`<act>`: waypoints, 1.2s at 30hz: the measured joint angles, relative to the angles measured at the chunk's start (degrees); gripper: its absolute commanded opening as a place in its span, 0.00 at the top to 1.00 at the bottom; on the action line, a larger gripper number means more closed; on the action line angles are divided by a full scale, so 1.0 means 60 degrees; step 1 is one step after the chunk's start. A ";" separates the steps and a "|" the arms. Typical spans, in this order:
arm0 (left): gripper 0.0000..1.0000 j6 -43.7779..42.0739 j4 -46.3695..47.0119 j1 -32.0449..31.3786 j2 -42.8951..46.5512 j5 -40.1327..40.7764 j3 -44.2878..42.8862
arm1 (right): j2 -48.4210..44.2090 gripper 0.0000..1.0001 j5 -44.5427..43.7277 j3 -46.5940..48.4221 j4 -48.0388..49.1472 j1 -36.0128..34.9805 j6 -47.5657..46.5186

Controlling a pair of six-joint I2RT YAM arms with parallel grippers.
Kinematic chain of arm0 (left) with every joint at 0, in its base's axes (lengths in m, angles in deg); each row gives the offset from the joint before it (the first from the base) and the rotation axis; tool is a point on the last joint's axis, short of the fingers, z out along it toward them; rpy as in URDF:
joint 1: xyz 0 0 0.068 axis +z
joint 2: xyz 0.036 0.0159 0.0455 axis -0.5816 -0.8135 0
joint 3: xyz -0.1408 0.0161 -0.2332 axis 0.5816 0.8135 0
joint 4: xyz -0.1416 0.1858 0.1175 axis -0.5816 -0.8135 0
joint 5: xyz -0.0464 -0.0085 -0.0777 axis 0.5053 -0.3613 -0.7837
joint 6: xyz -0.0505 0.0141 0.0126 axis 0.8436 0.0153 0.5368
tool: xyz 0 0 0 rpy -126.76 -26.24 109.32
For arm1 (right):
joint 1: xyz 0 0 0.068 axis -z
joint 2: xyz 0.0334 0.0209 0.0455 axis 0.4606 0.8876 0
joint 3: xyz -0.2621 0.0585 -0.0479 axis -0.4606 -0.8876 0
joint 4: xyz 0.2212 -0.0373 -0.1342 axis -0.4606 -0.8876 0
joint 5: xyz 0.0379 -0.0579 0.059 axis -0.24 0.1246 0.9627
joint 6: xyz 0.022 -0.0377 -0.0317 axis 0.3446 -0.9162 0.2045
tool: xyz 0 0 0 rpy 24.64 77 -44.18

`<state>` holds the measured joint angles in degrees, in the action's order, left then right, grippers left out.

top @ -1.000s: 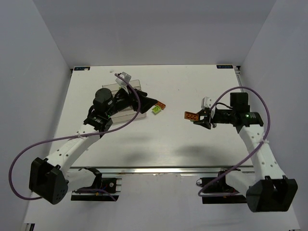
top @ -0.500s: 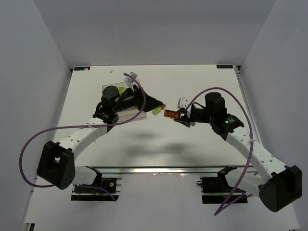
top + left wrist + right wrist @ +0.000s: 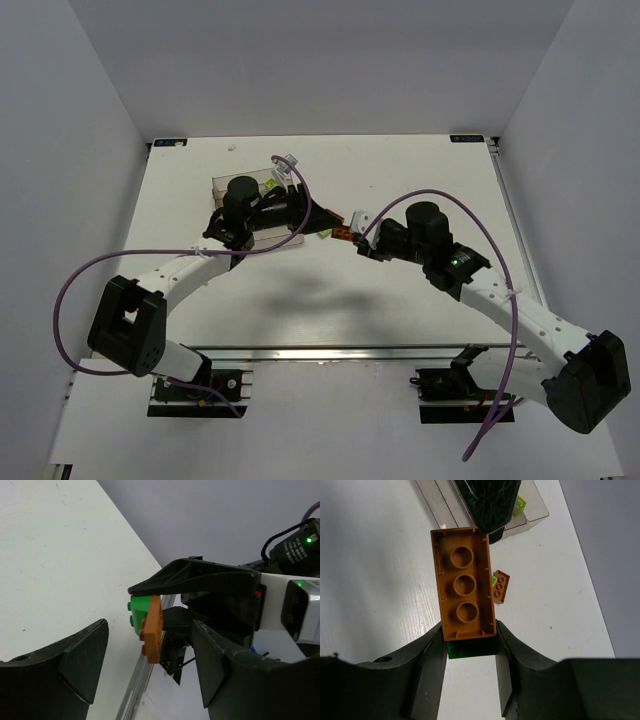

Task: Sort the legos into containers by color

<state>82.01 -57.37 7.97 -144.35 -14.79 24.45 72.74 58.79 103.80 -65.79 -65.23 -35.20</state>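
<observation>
My right gripper (image 3: pixel 469 636) is shut on a dark green brick (image 3: pixel 470 650) with an orange brick (image 3: pixel 463 582) stuck on it, underside toward the camera. In the top view the right gripper (image 3: pixel 352 234) holds this stack (image 3: pixel 343 236) just right of the left gripper (image 3: pixel 320 218). My left gripper (image 3: pixel 150 625) is open and empty, and the held stack (image 3: pixel 151 630) shows between its fingers, farther off. The clear containers (image 3: pixel 230 188) lie under the left arm, with a lime brick (image 3: pixel 520 504) inside one. A small orange brick (image 3: pixel 501 586) rests on the table against a lime brick (image 3: pixel 493 580).
The left gripper's dark finger (image 3: pixel 487 500) hangs over the containers' near end (image 3: pixel 442 507), close ahead of the held stack. Purple cables loop off both arms. White walls stand along the table's sides.
My right arm has swung left across the table with the orange-and-green stack, up to the left gripper. The left gripper has shifted right, off the containers toward the loose bricks.
</observation>
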 measured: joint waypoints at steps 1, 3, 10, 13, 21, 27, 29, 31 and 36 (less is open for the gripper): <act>0.25 0.0047 0.0015 -0.0004 0.0000 -0.0055 -0.0011 | 0.0051 1.00 -0.0131 -0.0015 0.0022 -0.0047 -0.0036; 0.27 0.0106 0.0036 -0.0007 -0.0015 -0.0168 -0.0044 | 0.0138 1.00 -0.0350 -0.0018 0.0025 -0.0120 -0.0098; 0.29 0.0153 -0.0095 -0.0047 -0.0288 -0.0339 -0.0178 | 0.0168 1.00 -0.0954 -0.0069 0.0412 -0.0208 -0.0138; 0.31 0.0138 -0.0204 -0.0051 -0.0306 -0.0364 -0.0182 | 0.0164 1.00 -0.1086 -0.0069 0.0554 -0.0208 -0.0142; 0.40 0.0142 -0.0251 -0.0076 -0.0353 -0.0499 -0.0237 | 0.0204 1.00 -0.1195 -0.0073 0.0732 -0.0248 -0.0138; 0.66 0.0204 -0.0226 -0.0113 -0.0517 -0.0674 -0.0237 | 0.0437 1.00 -0.1220 -0.0073 0.0754 -0.0470 -0.0131; 0.82 0.0270 -0.0164 -0.0102 -0.0579 -0.0721 -0.0240 | 0.0470 1.00 -0.1235 -0.0073 0.0769 -0.0528 -0.0131; 0.92 0.0321 -0.0058 -0.0076 -0.0634 -0.0750 -0.0240 | 0.0466 1.00 -0.1297 -0.0087 0.0787 -0.0535 -0.0135; 1.00 0.0517 0.0131 -0.0040 -0.0692 -0.0845 -0.0237 | 0.0463 1.00 -0.1384 -0.0248 0.1122 -0.0546 -0.0142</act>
<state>85.11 -56.58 7.73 -148.50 -19.86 23.03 75.52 50.49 102.31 -59.06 -68.51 -36.05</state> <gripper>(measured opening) 0.266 0.438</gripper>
